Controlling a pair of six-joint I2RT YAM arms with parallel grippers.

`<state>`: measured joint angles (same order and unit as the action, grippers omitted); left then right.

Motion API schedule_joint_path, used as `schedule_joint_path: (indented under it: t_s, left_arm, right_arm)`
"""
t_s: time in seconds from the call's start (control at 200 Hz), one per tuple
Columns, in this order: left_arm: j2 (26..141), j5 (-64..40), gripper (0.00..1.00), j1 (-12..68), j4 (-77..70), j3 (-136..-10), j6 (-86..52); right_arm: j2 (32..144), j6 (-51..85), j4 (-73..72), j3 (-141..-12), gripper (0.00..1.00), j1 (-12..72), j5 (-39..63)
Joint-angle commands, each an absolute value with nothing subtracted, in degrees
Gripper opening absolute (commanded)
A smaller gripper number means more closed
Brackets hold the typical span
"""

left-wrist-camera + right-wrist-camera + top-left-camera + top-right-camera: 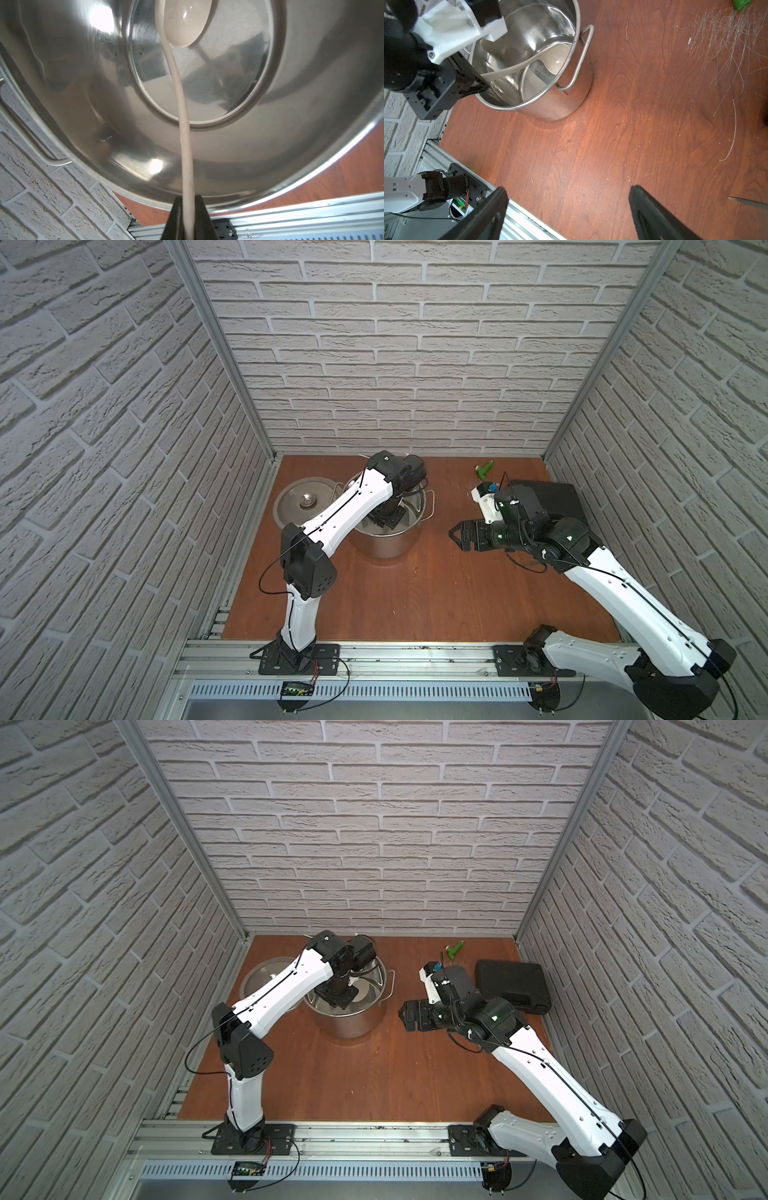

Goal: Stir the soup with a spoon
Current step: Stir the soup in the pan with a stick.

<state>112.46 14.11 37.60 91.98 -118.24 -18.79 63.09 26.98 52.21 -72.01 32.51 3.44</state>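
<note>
Left of centre, a steel stockpot [384, 545] stood on the counter [395, 605]. The left gripper [188, 199] pinched the cream ladle [182, 116] high on its thin handle, with the bowl low inside the pot. The ladle looked like light, smooth plastic, likely to flex. At right, the right gripper [568, 191] hung spread and empty.

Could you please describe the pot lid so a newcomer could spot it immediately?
On the wooden table, find the steel stockpot near the back wall. The lid lies flat beside it, toward the left wall. Unlike the pot, it is a low disc with a central knob.
</note>
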Motion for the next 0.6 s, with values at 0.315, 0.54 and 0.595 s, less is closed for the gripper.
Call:
schedule_joint_path:
  t_s: [0.315, 0.54, 0.595]
  left_arm:
    - [100.5, 17.0, 0.00, 33.4, 96.7, -106.3, -21.4]
    - [102.8, 18.6, 0.00, 28.4, 95.5, -110.0, -17.7]
    - [104.5, 18.3, 0.00, 28.2, 94.9, -111.9, -17.2]
  right_arm:
    - [63.4, 26.7, 48.9, -72.0, 0.95, 33.3, 4.8]
    - [64.6, 26.5, 49.0, -73.3, 0.95, 33.3, 5.0]
    - [64.7, 26.4, 49.4, -73.7, 0.95, 33.3, 4.8]
